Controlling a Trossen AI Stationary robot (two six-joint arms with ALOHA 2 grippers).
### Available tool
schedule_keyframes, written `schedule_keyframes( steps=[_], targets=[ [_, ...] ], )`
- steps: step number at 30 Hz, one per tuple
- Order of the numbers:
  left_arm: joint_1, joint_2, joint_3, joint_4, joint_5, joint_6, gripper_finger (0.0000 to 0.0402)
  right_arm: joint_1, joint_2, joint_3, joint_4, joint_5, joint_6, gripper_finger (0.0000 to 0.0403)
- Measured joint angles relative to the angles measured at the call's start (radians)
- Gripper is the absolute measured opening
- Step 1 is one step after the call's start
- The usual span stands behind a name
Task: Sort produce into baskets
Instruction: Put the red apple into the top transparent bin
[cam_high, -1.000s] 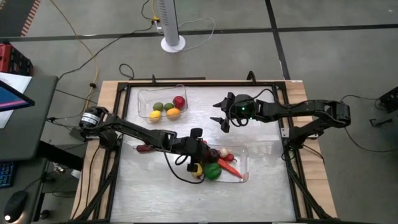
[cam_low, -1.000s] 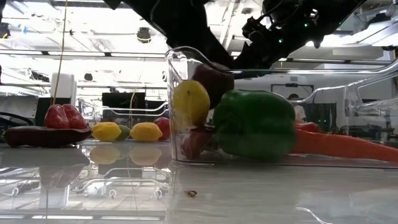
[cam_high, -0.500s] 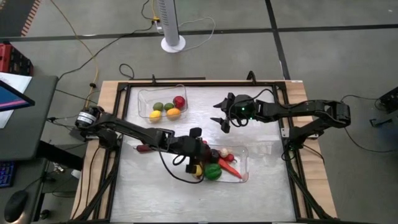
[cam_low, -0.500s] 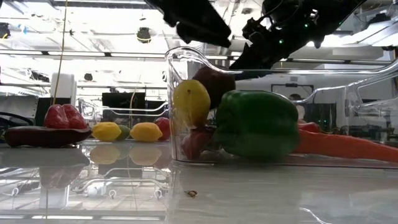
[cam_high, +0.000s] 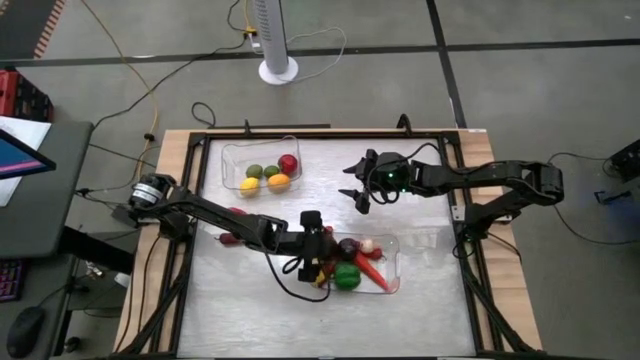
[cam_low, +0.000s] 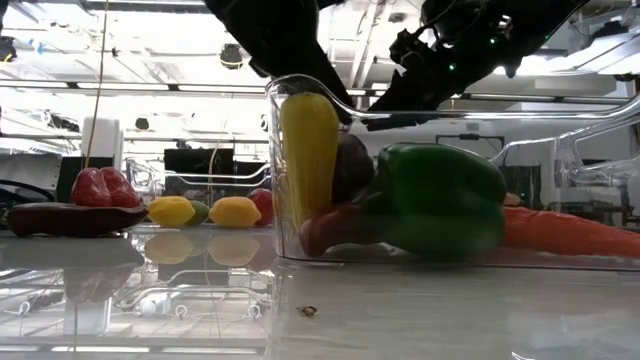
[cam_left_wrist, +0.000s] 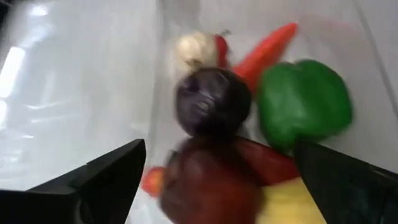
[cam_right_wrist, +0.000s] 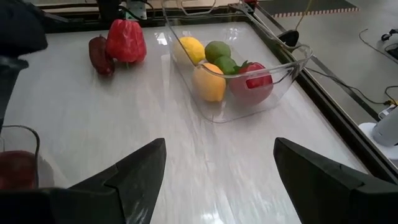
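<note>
Sorting looks nearly finished. Directly beneath the left gripper, whose fingers are spread wide and hold nothing, the near basket contains a green pepper, carrot, dark purple round piece and other pieces. Beyond it, the far basket holds five round fruits. A red pepper and dark long piece lie unsorted behind the left gripper. The right gripper hangs wide open, empty, between the baskets.

One clear basket at upper centre holds yellow, green, orange and red fruits. Another basket at lower centre holds a green pepper, carrot, garlic. A red pepper lies between.
</note>
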Motion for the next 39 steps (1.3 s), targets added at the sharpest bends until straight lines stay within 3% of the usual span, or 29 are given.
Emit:
schedule_keyframes(
  steps=[4, 10, 18, 21, 25, 33, 39],
  targets=[
    [0.0, -0.007, 0.0, -0.014, 0.037, -0.017, 0.0382, 0.06, -0.043, 0.035, -0.169, 0.005, 0.022, 0.0324],
    [-0.003, -0.119, -0.006, -0.012, 0.014, 0.035, 0.0361, 0.311, -0.034, 0.063, -0.274, 0.066, -0.107, 0.0319],
    [0.025, -0.37, -0.246, 0.223, -0.028, 0.044, 0.0337, 0.556, 0.036, 0.085, -0.218, 0.28, -0.28, 0.0319],
    [0.032, -0.452, -0.326, 0.262, -0.089, 0.044, 0.0336, 0.59, 0.102, 0.175, -0.251, 0.315, -0.294, 0.0319],
    [0.046, -0.531, -0.397, 0.265, -0.14, 0.04, 0.0335, 0.605, 0.245, 0.333, -0.42, 0.388, -0.331, 0.0319],
    [0.05, -0.641, -0.43, 0.216, -0.17, 0.044, 0.0335, 0.581, 0.495, 0.625, -0.692, 0.421, -0.385, 0.0322],
    [0.05, -0.685, -0.43, 0.161, -0.169, 0.041, 0.0335, 0.582, 0.586, 0.712, -0.8, 0.478, -0.428, 0.0356]
  ],
)
